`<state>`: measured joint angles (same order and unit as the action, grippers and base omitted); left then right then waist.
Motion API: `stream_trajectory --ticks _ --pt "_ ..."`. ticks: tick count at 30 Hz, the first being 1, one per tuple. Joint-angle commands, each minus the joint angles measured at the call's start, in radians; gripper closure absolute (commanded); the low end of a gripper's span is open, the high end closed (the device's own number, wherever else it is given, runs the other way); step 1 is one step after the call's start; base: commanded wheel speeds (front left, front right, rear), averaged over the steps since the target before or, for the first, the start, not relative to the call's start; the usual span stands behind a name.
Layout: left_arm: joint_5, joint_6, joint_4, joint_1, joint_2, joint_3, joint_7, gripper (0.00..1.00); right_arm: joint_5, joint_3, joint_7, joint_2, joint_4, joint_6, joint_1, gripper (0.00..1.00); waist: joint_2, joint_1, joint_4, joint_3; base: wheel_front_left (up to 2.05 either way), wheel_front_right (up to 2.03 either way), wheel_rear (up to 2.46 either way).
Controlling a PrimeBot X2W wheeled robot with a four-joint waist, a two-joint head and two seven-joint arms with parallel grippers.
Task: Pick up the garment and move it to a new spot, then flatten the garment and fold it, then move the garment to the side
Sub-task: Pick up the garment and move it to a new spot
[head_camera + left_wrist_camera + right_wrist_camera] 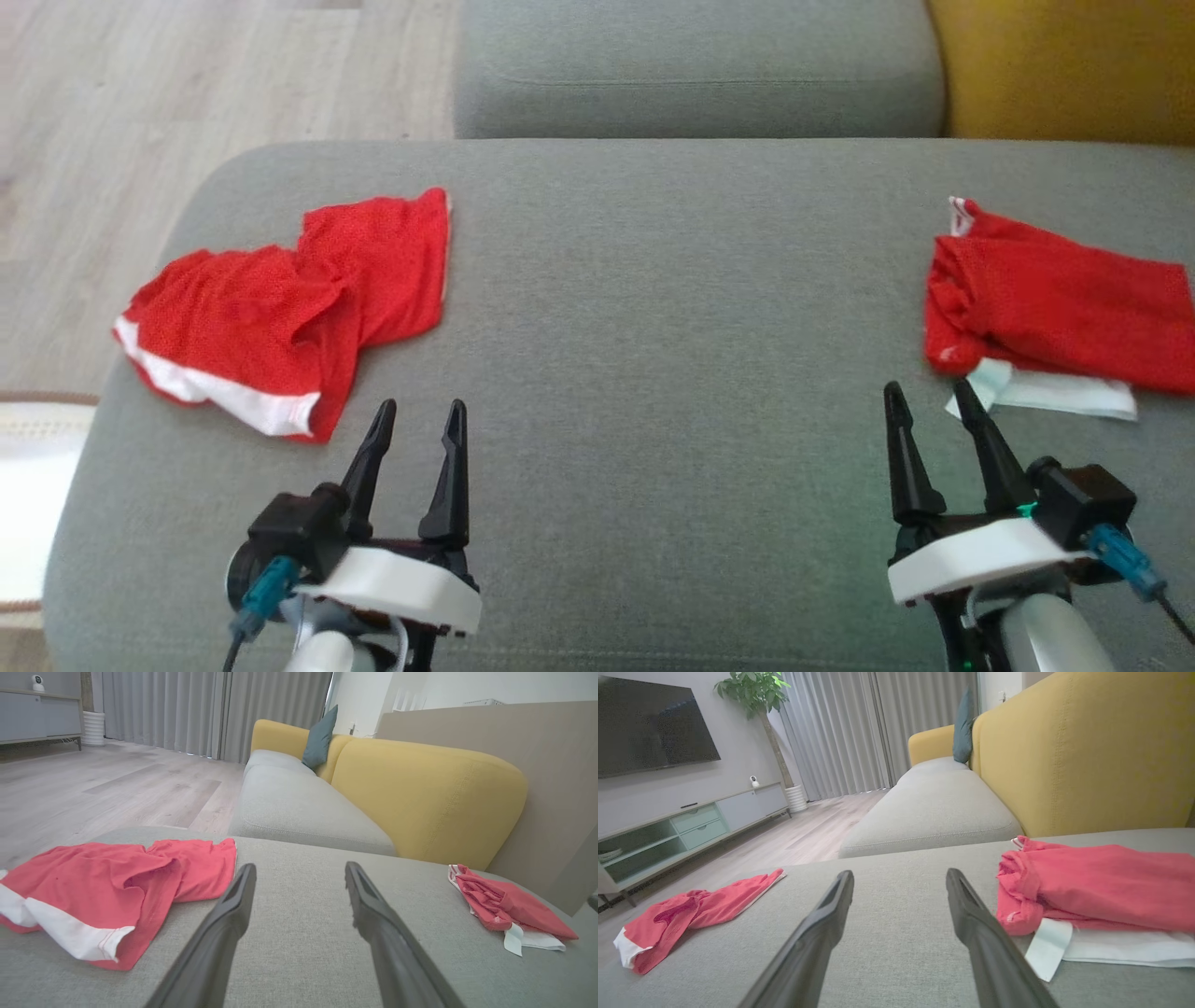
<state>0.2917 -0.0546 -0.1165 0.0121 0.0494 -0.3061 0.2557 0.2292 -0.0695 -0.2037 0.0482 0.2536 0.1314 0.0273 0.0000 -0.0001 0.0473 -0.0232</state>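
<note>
- The rumpled red garment lies in the left middle of the head view, on the grey cushion. It is creased, one part is thrown over another, and its white band is turned toward the lower left.
- The left gripper sits at the lower left, just below and right of that garment and not touching it. Its jaws are spread and empty.
- The right gripper sits at the lower right with its jaws also released and holding nothing. Its tips are close to the corner of a white cloth, and I cannot tell whether they touch it.
- A second red garment is bunched on that white cloth at the right edge of the frame. It looks loosely folded and may already have been put aside, though that is a guess.
- For the rumpled piece, nothing appears done: it has not been lifted, flattened or folded.
- All the steps are left: grasp it, carry it to the bare middle of the cushion, spread it, fold it, then shift it to the side.
</note>
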Motion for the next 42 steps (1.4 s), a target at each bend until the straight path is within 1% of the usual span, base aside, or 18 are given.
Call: stream_trajectory --ticks 1,6,19,25,29,33,38,42 --pt "-0.007 -0.006 0.03 -0.042 0.001 0.04 0.006 0.0 0.009 -0.028 -0.004 0.002 -0.031 -0.001 0.021 0.0 0.0 0.0001 0.021 -0.002 0.0 0.0 0.0" --pt "-0.01 -0.01 0.031 -0.041 0.001 0.051 0.006 0.0 0.013 -0.04 0.0 0.002 -0.03 -0.001 0.012 0.0 0.0 0.0001 0.089 -0.011 0.0 0.0 0.0" --pt "-0.038 -0.005 0.024 -0.019 0.001 0.089 0.006 0.0 0.046 -0.085 -0.001 0.002 -0.021 -0.001 -0.016 0.0 0.0 0.0001 0.3 -0.043 0.0 0.0 0.0" --pt "-0.049 0.001 0.025 -0.001 0.001 0.107 0.006 0.0 0.063 -0.1 -0.008 0.002 -0.009 -0.001 -0.025 0.0 0.0 0.0001 0.368 -0.05 0.0 0.0 0.0" --pt "-0.05 0.002 0.029 0.006 0.001 0.12 0.006 0.0 0.069 -0.104 -0.012 0.002 -0.003 -0.001 -0.023 0.0 0.0 0.0001 0.388 -0.046 0.0 0.0 0.0" --pt "-0.047 0.004 0.035 0.003 0.001 0.135 0.006 0.0 0.067 -0.109 -0.012 0.002 -0.001 -0.001 -0.016 0.0 0.0 0.0001 0.388 -0.033 0.0 0.0 0.0" --pt "-0.046 0.006 0.041 -0.013 0.001 0.169 0.006 0.0 0.06 -0.107 -0.005 0.002 -0.006 -0.001 -0.003 0.0 0.0 0.0001 0.365 -0.008 0.0 0.0 0.0" --pt "-0.053 0.03 0.033 -0.069 0.02 0.212 0.006 0.0 0.036 -0.086 0.009 0.002 -0.024 -0.001 0.019 0.0 0.0 0.0001 0.328 0.039 0.0 0.0 0.0"
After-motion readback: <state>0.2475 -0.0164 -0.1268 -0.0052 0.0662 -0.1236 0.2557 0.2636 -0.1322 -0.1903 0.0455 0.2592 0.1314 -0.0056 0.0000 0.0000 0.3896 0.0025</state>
